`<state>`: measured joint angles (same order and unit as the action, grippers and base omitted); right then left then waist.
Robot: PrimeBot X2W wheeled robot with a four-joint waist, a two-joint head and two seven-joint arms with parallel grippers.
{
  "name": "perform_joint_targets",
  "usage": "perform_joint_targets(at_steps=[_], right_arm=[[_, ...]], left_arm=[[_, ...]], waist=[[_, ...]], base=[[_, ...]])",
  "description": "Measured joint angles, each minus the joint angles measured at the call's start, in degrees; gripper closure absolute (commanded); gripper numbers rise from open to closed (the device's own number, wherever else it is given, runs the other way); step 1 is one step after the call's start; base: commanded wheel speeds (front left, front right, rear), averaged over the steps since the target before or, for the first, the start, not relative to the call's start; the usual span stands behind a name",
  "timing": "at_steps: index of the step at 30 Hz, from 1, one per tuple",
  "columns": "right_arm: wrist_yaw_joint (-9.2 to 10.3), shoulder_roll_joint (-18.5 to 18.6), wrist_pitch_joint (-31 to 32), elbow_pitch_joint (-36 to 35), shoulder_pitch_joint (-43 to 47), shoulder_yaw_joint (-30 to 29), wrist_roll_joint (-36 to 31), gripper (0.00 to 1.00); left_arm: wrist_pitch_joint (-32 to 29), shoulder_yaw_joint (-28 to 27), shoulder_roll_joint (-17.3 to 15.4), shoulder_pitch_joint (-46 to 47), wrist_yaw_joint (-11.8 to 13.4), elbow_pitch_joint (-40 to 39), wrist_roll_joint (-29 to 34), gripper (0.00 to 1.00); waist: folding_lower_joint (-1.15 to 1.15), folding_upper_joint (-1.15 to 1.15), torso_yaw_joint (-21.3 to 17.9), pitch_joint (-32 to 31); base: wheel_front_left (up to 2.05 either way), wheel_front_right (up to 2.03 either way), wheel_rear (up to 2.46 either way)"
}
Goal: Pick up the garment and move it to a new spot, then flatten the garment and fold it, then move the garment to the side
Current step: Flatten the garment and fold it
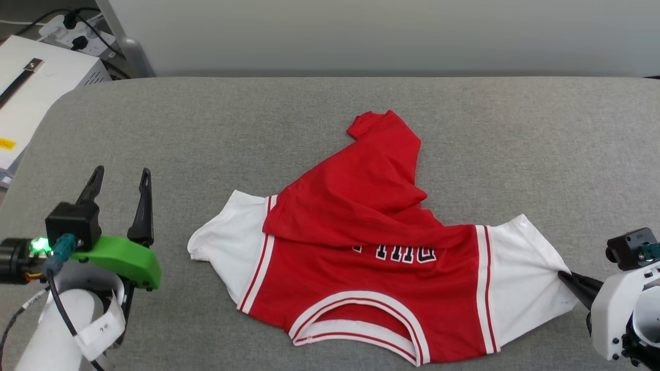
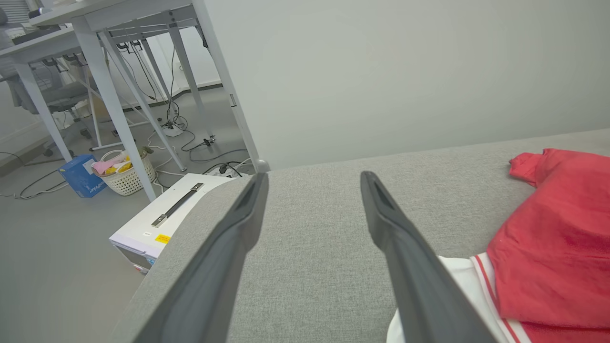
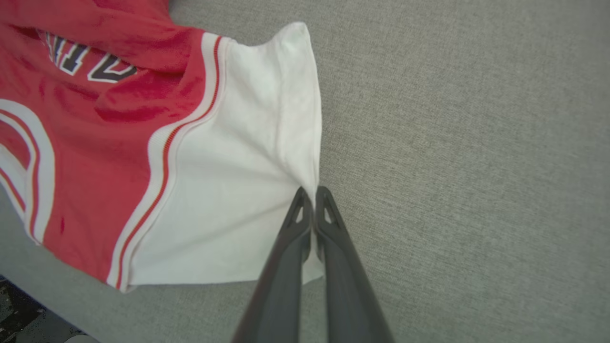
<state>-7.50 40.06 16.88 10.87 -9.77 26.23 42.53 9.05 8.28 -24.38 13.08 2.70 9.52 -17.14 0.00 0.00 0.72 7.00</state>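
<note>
Spreading across most of the head view is a padded grey surface (image 1: 206,129), upholstered in a fine woven cloth and rounded at its far left corner. The garment (image 1: 361,242) lies at its middle, nearer the front edge: soft red jersey with matte white sleeves, each joined to the body by narrow red and white stripes. Its striped neckline (image 1: 361,319) curves toward the robot. The lower part is flopped forward over the chest in loose folds, tapering to a crumpled point at the far end and hiding the top of the black-and-white lettering (image 1: 397,253). The sleeve on the robot's right (image 1: 521,273) fans out in creases that draw toward one point on its outer edge. There the right gripper (image 1: 564,278), reaching in low from the lower right on a white wrist, has its two long dark fingers pressed together, pinching the white hem. The left gripper (image 1: 121,172) hovers over bare grey cloth, just beside the other sleeve; its fingers point away from the robot and stand wide apart with nothing between them, above a green plastic mount (image 1: 124,260). Off the surface's left end sits a white box (image 1: 31,87) with a black strap handle.
</note>
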Motion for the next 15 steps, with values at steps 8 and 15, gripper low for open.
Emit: perform_joint_targets(at_steps=[8,15], right_arm=[[-0.02,-0.6,0.8,-3.2,1.8,-4.8,-1.8,1.00],[-0.02,-1.9,1.8,-4.6,2.6,-6.3,-2.6,1.00]], left_arm=[[-17.7,3.4,-4.1,9.7,-7.5,2.0,-4.6,0.00],[-39.6,8.6,-7.0,15.6,-9.7,3.6,-14.5,0.00]], waist=[[0.00,0.00,-1.0,1.5],[0.00,0.00,-1.7,3.2]], base=[[0.00,0.00,0.00],[0.00,0.00,0.00]])
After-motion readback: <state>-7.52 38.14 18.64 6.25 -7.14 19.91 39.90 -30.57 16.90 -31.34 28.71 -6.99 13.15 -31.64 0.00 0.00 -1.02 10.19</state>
